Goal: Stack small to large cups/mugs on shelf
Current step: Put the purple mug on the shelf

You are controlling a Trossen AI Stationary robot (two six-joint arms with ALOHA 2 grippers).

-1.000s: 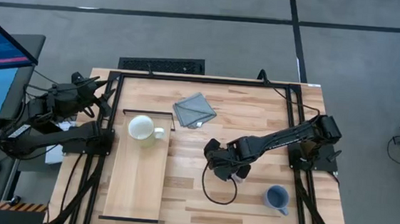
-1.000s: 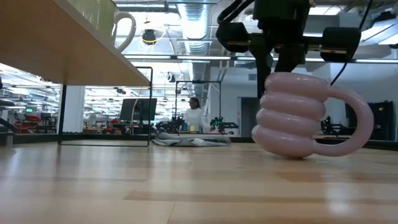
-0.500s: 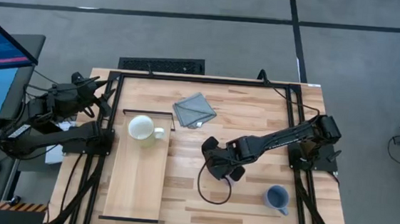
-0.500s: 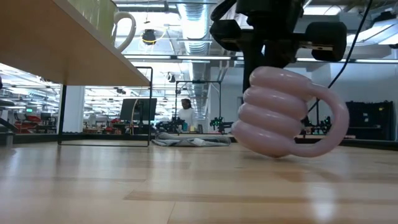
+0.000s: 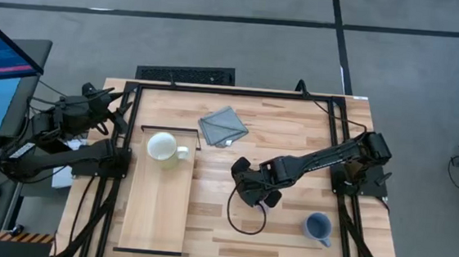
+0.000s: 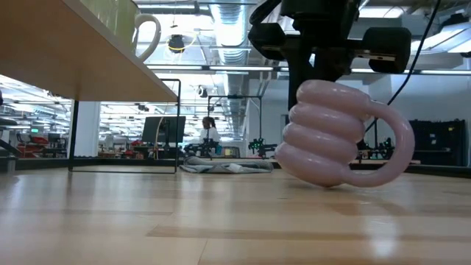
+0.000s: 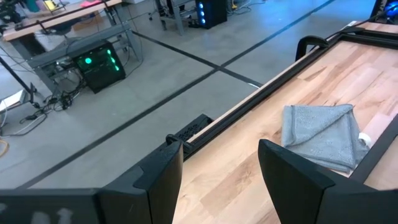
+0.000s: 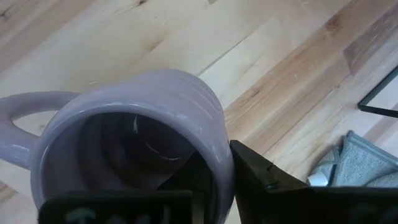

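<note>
Centre of the high view: the right gripper (image 5: 250, 194) is clamped on the rim of the purple mug (image 6: 331, 132) (tilted, base edge near the tabletop); the cream-white mug (image 5: 163, 147) sits on the shelf (image 5: 155, 213) at left; the grey-blue mug (image 5: 318, 227) stands lower right; the left gripper (image 7: 221, 180), jaws apart, waits at far left
</note>
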